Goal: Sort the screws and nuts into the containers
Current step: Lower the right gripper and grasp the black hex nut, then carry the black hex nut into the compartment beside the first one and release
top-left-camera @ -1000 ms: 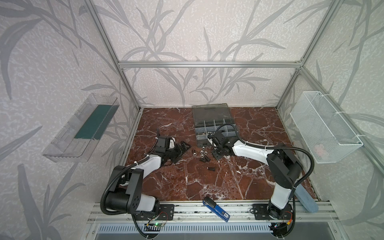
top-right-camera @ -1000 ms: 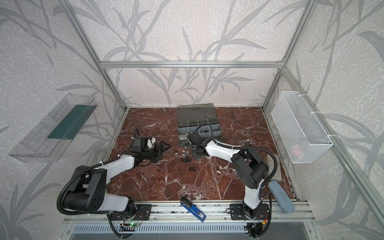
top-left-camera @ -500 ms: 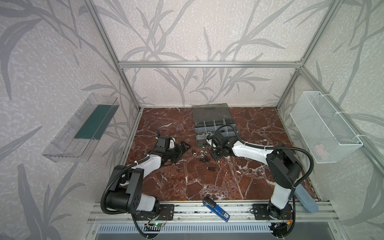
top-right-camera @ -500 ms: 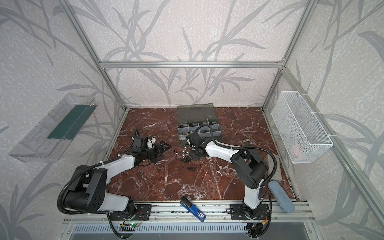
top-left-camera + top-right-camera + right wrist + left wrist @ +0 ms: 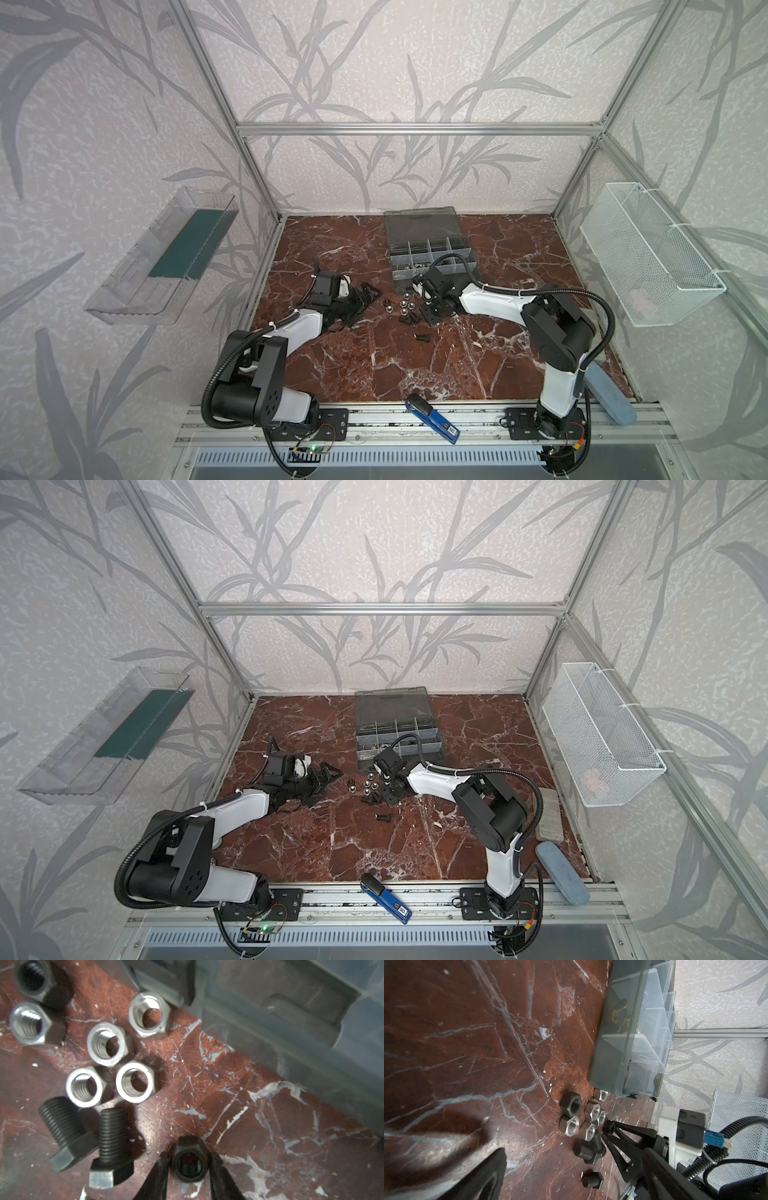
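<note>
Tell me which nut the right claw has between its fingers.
The dark nut between the right claw's fingers; the other dark nut and the silver nuts lie free.

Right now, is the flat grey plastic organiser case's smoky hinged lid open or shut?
Open: the smoky hinged lid lies laid back behind the grey organiser case, its divided cells uncovered.

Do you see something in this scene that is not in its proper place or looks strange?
Yes. A blue clip-like tool lies aslant across the front rail, off the marble table. One screw lies alone, apart from the nuts clustered before the organiser case.
</note>
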{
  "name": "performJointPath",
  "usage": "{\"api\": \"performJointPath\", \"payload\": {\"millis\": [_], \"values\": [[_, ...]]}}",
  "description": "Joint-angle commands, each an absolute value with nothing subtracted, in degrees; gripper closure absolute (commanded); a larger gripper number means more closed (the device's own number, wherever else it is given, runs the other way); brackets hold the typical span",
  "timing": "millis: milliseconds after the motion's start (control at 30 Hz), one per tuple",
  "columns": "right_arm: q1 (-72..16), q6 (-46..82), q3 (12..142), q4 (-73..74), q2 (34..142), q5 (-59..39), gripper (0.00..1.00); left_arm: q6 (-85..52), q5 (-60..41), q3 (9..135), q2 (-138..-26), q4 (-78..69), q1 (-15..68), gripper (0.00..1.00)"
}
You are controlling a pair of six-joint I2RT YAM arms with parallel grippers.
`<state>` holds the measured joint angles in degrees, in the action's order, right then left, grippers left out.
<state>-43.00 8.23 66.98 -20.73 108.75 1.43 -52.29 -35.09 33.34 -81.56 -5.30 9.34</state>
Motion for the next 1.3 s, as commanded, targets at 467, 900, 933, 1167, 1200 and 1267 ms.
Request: {"api": "performJointPath", "payload": {"millis": [467,900,933,1167,1200,1267], "values": [[-41.84,8.23,66.55,-19.21,111.45,0.17,0.88,-52.33,-35.28,33.69,-81.19,-5.71,9.57,0.01],[-38.80,5.65,67.11,-20.63,101.58,-3.82,0.95,-52.34,-35.28,33.72,-80.98,-5.85,9.58,0.01],[-37.91,5.55,67.37,-20.69,100.67,-4.34,0.95,-52.38,-35.38,33.66,-80.95,-5.87,9.57,0.01],[-30.68,3.73,70.72,-20.12,99.23,-5.55,0.95,-52.32,-35.47,33.66,-80.93,-5.90,9.58,0.01],[-29.67,3.33,71.64,-20.18,99.59,-5.45,0.95,-52.31,-35.44,33.66,-80.88,-5.91,9.58,0.01],[-27.25,2.61,73.99,-20.23,100.77,-5.86,0.95,-52.43,-35.45,33.66,-80.78,-5.81,9.58,0.01]]}}
